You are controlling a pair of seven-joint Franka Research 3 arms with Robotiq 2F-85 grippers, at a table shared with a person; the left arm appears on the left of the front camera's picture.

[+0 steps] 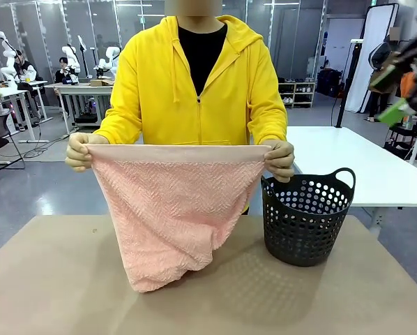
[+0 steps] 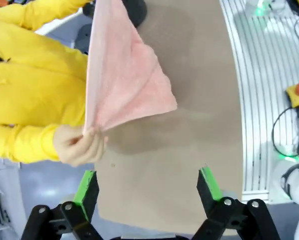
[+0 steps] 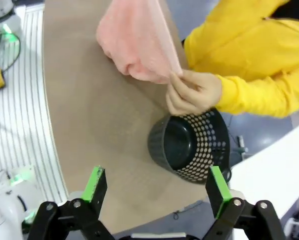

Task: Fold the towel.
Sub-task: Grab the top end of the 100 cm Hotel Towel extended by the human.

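A person in a yellow hoodie holds the light pink towel [image 1: 170, 209] up by its two top corners, one hand [image 1: 79, 152] at each end. Its smooth border band runs along the top and its lower end rests bunched on the brown table [image 1: 62, 279]. The towel [image 2: 124, 75] hangs well ahead of my left gripper [image 2: 148, 186], which is open and holds nothing. My right gripper [image 3: 157, 186] is open too, high above the table, with the towel [image 3: 137, 40] far beyond its fingers.
A black perforated basket [image 1: 306, 216] with handles stands on the table right of the towel, and the same basket [image 3: 189, 145] lies just beyond my right fingers. A white table [image 1: 362, 164] stands behind it. Bare tabletop spreads in front of the towel.
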